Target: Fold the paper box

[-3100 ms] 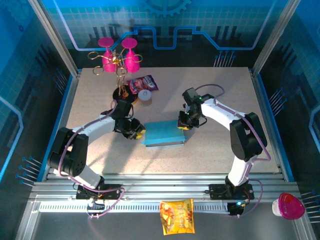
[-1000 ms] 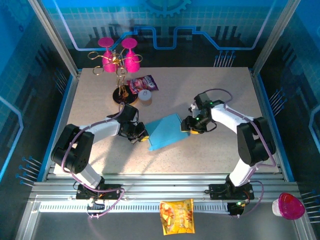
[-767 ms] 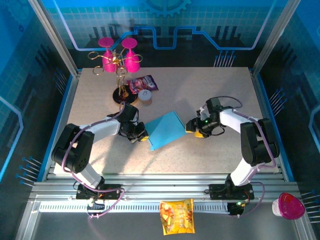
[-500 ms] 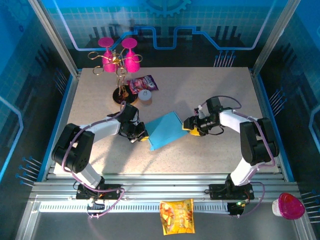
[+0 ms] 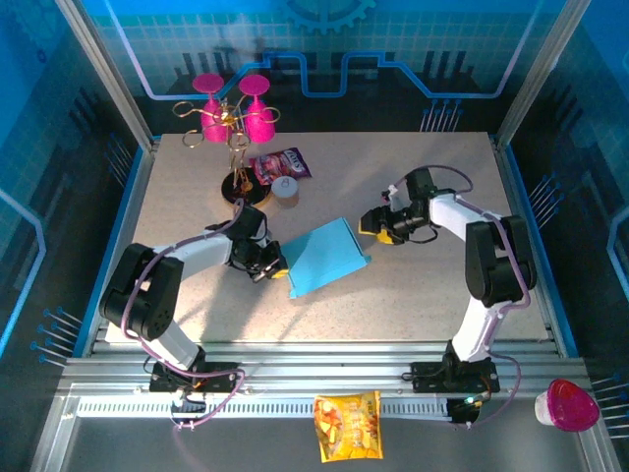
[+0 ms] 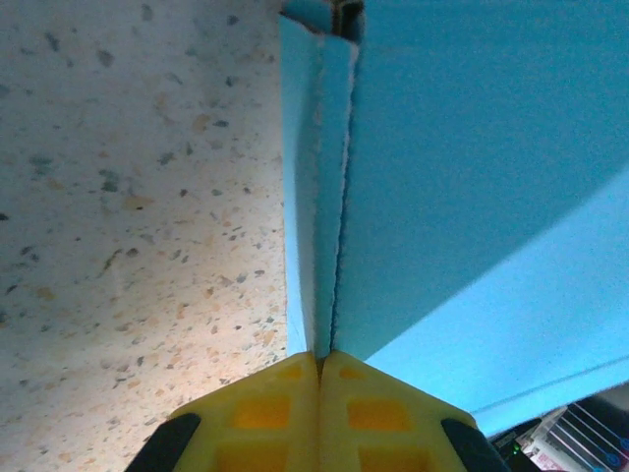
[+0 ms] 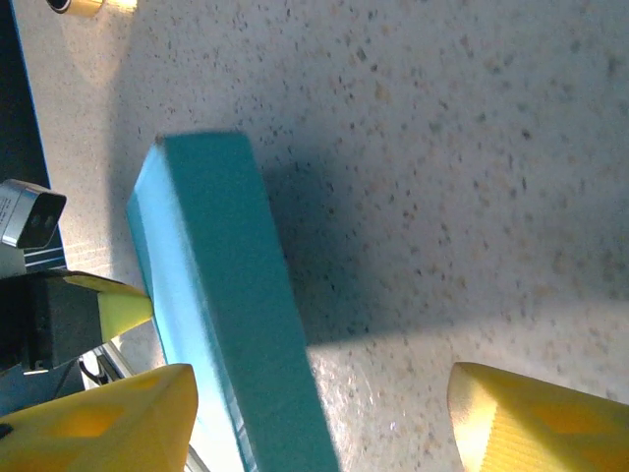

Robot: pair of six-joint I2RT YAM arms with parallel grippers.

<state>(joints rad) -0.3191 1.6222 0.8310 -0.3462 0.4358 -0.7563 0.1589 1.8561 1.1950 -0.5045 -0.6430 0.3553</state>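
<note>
The left hand (image 5: 269, 265) is clamped on the left edge of the paper box (image 5: 327, 258) on the worktop (image 5: 413, 295); the right hand (image 5: 376, 224), fingers apart, hangs near its far corner.

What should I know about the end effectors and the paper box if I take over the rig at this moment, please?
Left end effector: shut on the paper box, at its left edge.
Right end effector: open, holding nothing, just right of the box and apart from it.
Box: over the middle of the table, one side apparently raised.
Done: not yet; the box is still being folded.
Left: finish folding the flap at the gripped edge, set it down, release.
</note>
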